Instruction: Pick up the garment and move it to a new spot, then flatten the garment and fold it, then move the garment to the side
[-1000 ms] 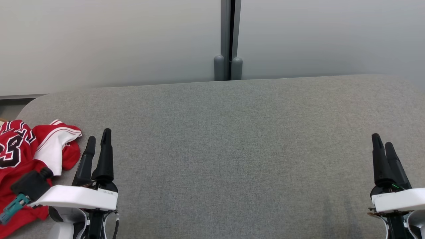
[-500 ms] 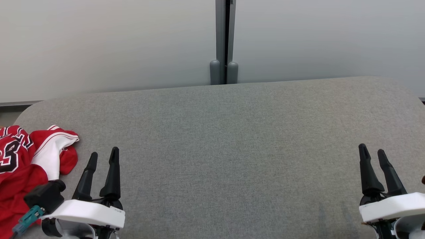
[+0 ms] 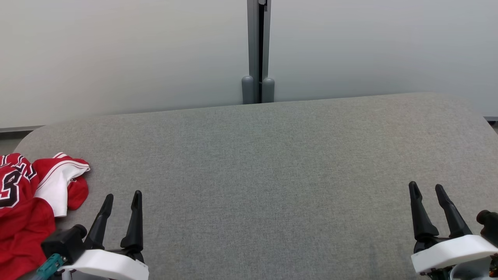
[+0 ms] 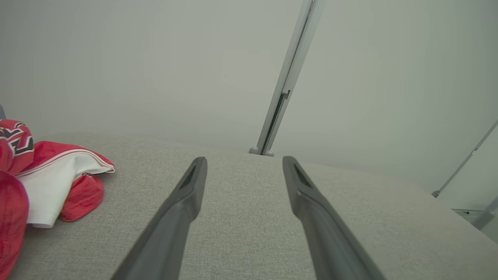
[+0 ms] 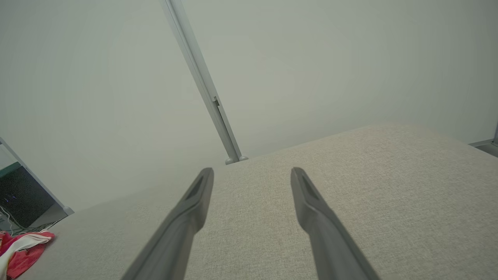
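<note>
The garment [image 3: 27, 202], a red jersey with white and black trim, lies crumpled at the left end of the grey padded table [image 3: 264, 163]. The left wrist view has the garment [image 4: 46, 182] at its left edge, and the right wrist view catches the garment [image 5: 21, 249] in its bottom left corner. My left gripper [image 3: 122, 196] hangs open just to the right of the jersey, apart from it, with nothing between its fingers. Far to the right, my right gripper [image 3: 426, 187] is open too, over bare fabric near the front edge.
Pale partition panels with a grey post [image 3: 257, 50] stand right behind the table. The table's corners are rounded, and its left end [image 3: 23, 136] lies just beyond the jersey. A dark cabinet [image 5: 19, 194] stands past the table's far left.
The head camera has shifted, so the whole scene sits differently in the picture. Both grippers now show lower in the head view, still open. The jersey lies as before.
</note>
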